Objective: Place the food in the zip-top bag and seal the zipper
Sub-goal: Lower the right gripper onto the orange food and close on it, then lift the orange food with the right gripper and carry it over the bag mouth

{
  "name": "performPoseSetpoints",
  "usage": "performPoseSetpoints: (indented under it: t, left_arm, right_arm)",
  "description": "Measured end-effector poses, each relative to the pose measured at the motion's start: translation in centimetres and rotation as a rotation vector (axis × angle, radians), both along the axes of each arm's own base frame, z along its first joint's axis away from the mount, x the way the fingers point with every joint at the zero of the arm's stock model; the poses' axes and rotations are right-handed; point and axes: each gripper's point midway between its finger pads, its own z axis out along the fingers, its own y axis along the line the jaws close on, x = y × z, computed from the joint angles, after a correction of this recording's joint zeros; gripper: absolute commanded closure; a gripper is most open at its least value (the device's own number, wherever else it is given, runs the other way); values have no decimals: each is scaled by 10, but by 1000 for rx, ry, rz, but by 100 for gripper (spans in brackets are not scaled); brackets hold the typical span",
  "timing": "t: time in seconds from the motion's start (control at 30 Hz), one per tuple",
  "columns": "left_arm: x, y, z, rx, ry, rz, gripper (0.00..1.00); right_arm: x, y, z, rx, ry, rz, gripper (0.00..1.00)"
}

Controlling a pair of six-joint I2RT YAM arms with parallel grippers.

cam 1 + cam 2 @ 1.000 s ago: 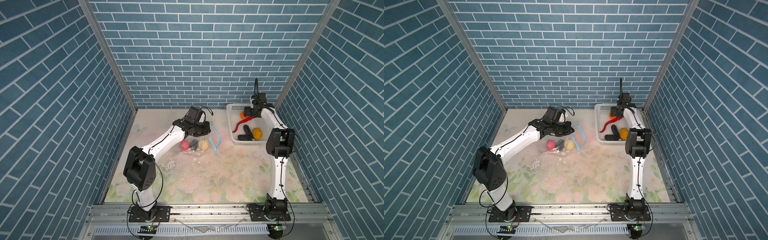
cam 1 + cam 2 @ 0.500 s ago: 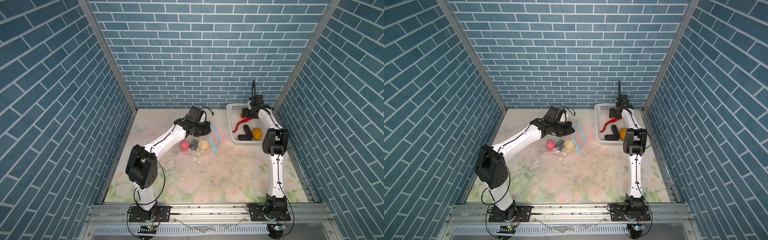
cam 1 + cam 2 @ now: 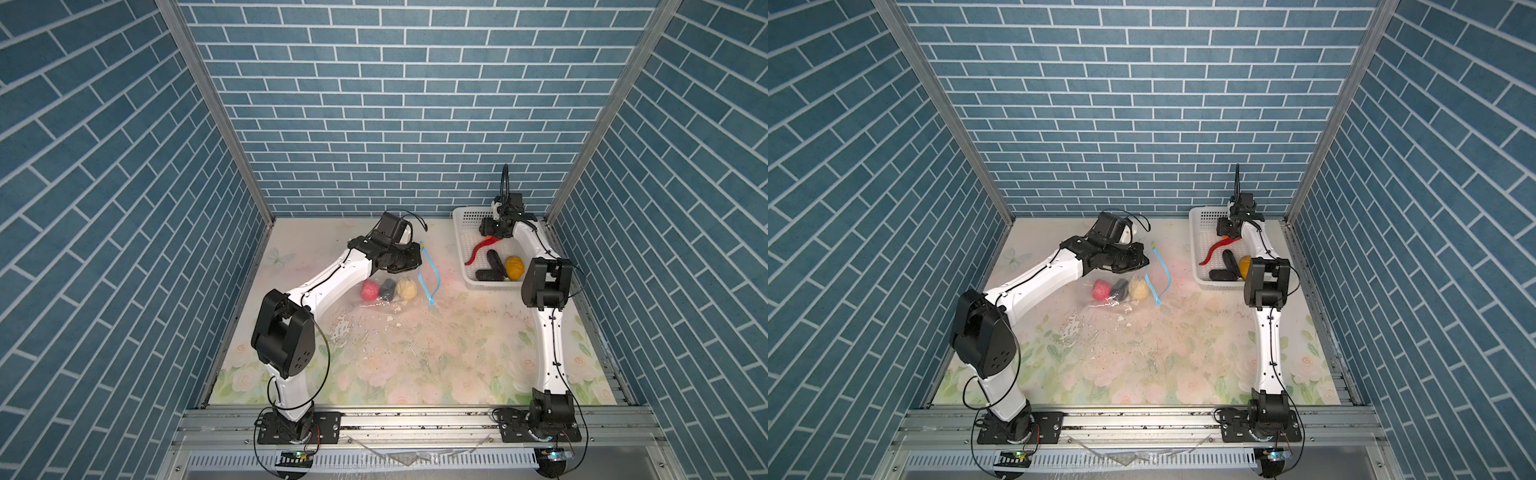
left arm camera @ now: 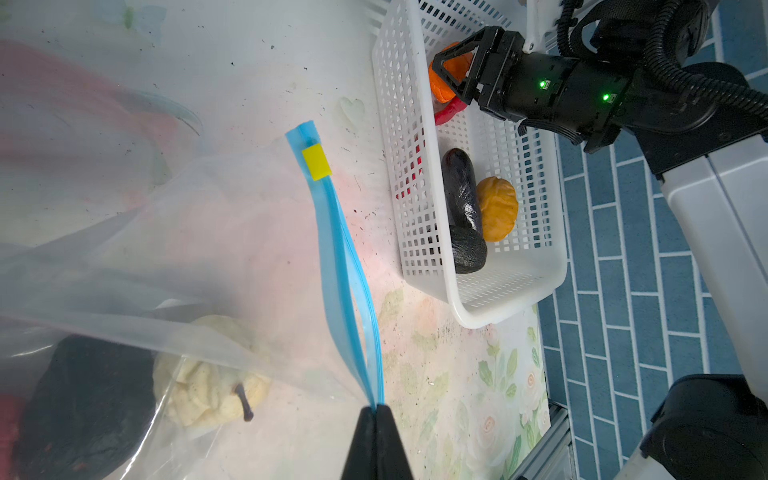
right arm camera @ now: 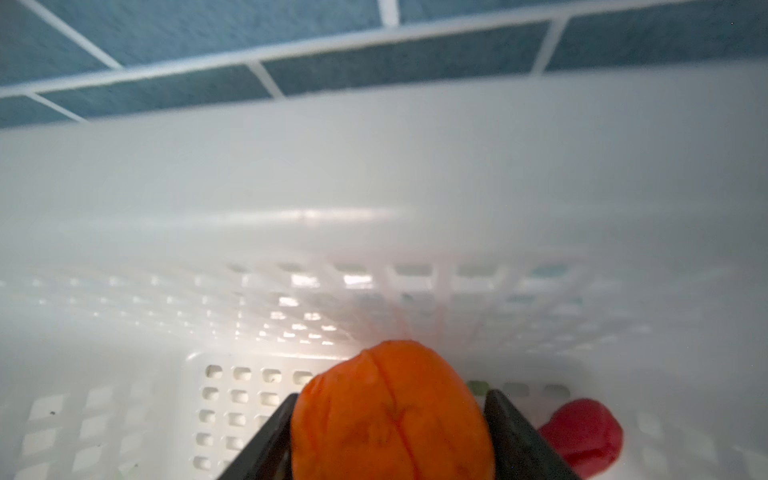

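Note:
My left gripper (image 3: 417,266) (image 4: 377,411) is shut on the light-blue zipper (image 4: 336,232) of the clear zip-top bag (image 3: 374,305) and holds its mouth up and apart. The yellow slider (image 4: 316,163) sits at the zipper's far end. Pink (image 3: 369,289), black (image 3: 387,289) and cream (image 4: 208,390) food lie inside the bag. My right gripper (image 4: 446,70) (image 5: 392,436) is down in the white basket (image 3: 460,249), both fingers pressed against the orange food (image 5: 390,415). The red chili (image 5: 582,436) lies right beside it.
The basket also holds a dark eggplant (image 4: 459,187), a yellow-brown lump (image 4: 496,208) and a black lump (image 4: 467,249). It stands in the back right corner against the brick walls (image 3: 582,249). The floral table (image 3: 415,353) stretches in front of both arms.
The right gripper's jaws have closed in onto the orange food, and the right arm's elbow has shifted slightly left. The left arm's elbow has shifted slightly right, and the bag has hardly moved.

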Motion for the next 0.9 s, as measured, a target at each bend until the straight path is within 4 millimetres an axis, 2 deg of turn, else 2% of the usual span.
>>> performPoseSetpoints:
  t: [0.23, 0.6, 0.73, 0.9]
  left_arm:
    - [0, 0, -1, 3, 1, -2, 100]
    - [0, 0, 0, 2, 1, -2, 100]
    - [0, 0, 0, 2, 0, -2, 100]
    - [-1, 0, -1, 3, 1, -3, 100]
  right_arm:
    - [0, 2, 1, 17, 1, -3, 43]
    - [-2, 4, 4, 42, 8, -9, 48]
    - [-10, 6, 17, 48, 10, -11, 48]
    - [-25, 9, 49, 60, -5, -18, 48]
